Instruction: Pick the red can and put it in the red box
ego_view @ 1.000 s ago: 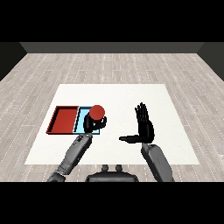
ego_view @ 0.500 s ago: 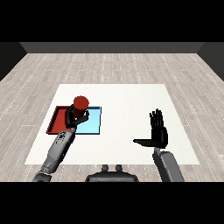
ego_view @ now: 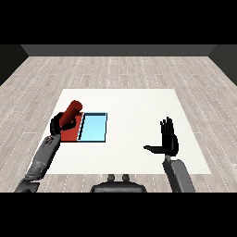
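Observation:
The red can (ego_view: 72, 111) is tilted, its top leaning right, and is held over the red tray (ego_view: 72, 134) at the table's left. My left hand (ego_view: 61, 123) is curled round the can's lower part and hides most of the red tray's near-left portion. The light blue tray (ego_view: 94, 128) lies right beside the red one, with nothing in it. My right hand (ego_view: 168, 141) stands upright over the table's right half, fingers straight and thumb stretched to the left, holding nothing.
The white table (ego_view: 129, 104) spreads under both trays, with a grey wooden floor around it. Both trays sit near the table's left edge.
My left hand has carried the can leftward from over the blue tray to over the red tray, and the can has tipped over to the right. My right hand has drawn back to the right.

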`<state>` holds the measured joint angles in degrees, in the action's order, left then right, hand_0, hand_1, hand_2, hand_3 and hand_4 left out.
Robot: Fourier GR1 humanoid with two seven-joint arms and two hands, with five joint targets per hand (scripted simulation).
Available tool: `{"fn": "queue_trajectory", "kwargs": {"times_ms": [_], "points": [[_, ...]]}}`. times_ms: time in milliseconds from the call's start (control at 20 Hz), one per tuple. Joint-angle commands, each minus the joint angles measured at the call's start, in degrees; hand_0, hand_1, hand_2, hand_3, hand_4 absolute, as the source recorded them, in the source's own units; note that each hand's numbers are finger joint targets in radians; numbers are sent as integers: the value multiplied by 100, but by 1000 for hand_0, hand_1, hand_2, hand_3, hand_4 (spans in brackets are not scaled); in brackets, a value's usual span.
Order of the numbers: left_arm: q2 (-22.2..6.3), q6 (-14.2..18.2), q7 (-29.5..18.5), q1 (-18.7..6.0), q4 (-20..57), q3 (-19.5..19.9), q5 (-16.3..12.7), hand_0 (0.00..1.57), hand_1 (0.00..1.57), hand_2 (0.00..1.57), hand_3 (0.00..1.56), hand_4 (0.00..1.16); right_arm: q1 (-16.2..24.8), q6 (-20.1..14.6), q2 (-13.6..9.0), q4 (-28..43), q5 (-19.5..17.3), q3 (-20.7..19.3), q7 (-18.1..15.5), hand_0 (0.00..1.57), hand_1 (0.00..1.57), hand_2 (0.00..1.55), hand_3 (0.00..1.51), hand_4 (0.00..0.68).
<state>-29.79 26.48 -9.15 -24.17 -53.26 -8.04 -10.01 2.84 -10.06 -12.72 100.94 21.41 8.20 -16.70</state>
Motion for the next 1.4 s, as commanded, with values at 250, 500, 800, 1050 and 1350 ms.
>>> {"fn": "queue_trajectory", "kwargs": {"times_ms": [250,500,800,1050,1350], "points": [[-234,-260,507,-811,3025,-72,664,940,940,849,673,891,-345,96,102,-537,68,-193,-143,0,0,0,0,0],[157,-279,285,-1025,4070,-99,842,963,963,914,0,724,-508,19,224,-971,-182,-123,-372,0,0,0,0,0],[81,-1344,466,-1363,4762,-457,1248,0,0,0,0,197,-739,203,206,-1196,-65,-250,-406,0,0,0,0,0],[56,-858,-30,-1653,4701,255,676,0,0,0,0,0,-896,224,301,-1459,-145,-267,-571,0,0,0,0,0],[265,-2068,-2105,-1560,3276,1575,-775,470,470,470,0,0,-680,410,332,-1328,31,-300,-720,0,0,0,0,0]]}}
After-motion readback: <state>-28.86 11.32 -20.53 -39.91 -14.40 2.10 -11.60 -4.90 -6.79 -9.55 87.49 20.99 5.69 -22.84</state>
